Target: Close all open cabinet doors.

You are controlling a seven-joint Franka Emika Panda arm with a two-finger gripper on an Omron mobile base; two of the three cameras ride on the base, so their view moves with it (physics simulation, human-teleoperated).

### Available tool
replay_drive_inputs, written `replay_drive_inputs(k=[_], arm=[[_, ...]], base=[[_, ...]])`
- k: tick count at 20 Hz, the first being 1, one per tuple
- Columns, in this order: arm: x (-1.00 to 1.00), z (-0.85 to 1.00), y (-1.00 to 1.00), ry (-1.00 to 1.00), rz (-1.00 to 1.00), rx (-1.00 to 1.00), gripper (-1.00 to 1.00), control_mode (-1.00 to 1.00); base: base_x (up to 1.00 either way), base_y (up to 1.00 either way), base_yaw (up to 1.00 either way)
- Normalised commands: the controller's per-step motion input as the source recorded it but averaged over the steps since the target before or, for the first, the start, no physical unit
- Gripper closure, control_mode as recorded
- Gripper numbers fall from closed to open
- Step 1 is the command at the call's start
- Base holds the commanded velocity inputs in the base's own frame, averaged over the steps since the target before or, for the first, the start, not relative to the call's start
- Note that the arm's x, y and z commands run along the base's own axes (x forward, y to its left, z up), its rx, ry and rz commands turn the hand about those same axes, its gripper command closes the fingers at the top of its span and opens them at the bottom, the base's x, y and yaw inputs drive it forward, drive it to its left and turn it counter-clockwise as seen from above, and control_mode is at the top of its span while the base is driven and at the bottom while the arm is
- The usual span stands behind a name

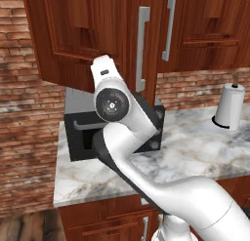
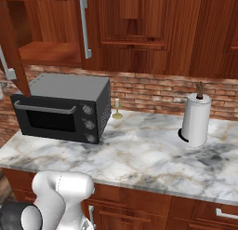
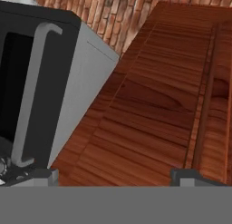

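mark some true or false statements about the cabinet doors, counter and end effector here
1. A wall cabinet door above the microwave stands open. True.
2. The paper towel roll lies on its side. False: it stands upright on the counter.
3. The end effector grips a handle. False: its jaws are open, facing the door's wooden face in the hand view.
4. The microwave door is shut. True.
5. The counter is plain black. False: it is pale veined marble.

open cabinet door [image 2: 9, 47], microwave [image 2: 62, 108], paper towels [image 2: 195, 120]
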Motion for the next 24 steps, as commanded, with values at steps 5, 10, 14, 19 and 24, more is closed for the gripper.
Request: replay_drive_inputs(k=[5, 10, 14, 19, 24], arm=[[0.71, 0.0, -0.34, 0.0, 0.0, 0.0, -1.0, -1.0], [0.73, 0.0, -0.31, 0.0, 0.04, 0.0, -1.0, -1.0], [0.72, 0.0, -0.33, 0.0, 0.07, 0.0, -1.0, -1.0], [0.8, -0.04, -0.22, 0.0, 0.09, 0.0, -1.0, -1.0], [0.89, -0.13, -0.05, 0.0, 0.08, 0.0, -1.0, -1.0]], base=[[0.0, 0.0, 0.0], [0.0, 0.0, 0.0], [0.0, 0.0, 0.0], [0.0, 0.0, 0.0], [0.0, 0.0, 0.0]])
